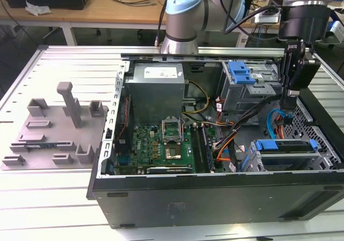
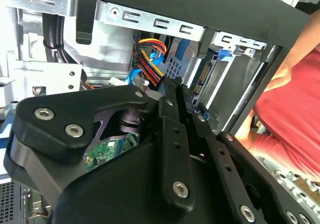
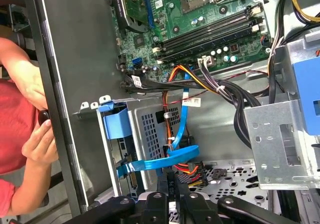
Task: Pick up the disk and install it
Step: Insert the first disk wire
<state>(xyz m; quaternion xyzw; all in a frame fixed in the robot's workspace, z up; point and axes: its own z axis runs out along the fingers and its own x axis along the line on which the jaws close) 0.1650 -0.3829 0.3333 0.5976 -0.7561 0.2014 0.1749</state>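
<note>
The disk [image 1: 286, 154] lies flat in the drive bay at the case's front corner on the exterior view's right, blue rails along its edges. My gripper [image 1: 291, 102] hangs above and just behind it, inside the open computer case [image 1: 215, 198]. The black fingers point down and stand partly open, with nothing visible between them. In the first wrist view the gripper [image 3: 175, 183] hovers over the blue data cable [image 3: 182, 151] beside the perforated bay wall [image 3: 147, 134]. In the second wrist view the gripper [image 2: 176, 88] points at the disk's connector end [image 2: 204, 76].
A grey metal cage with a blue tab [image 1: 240, 72] sits beside the gripper. The grey power supply box [image 1: 156, 87] and the motherboard [image 1: 161, 144] fill the case's other half. A grey fixture plate [image 1: 54, 128] lies on the table. A person's hands are beyond the case edge.
</note>
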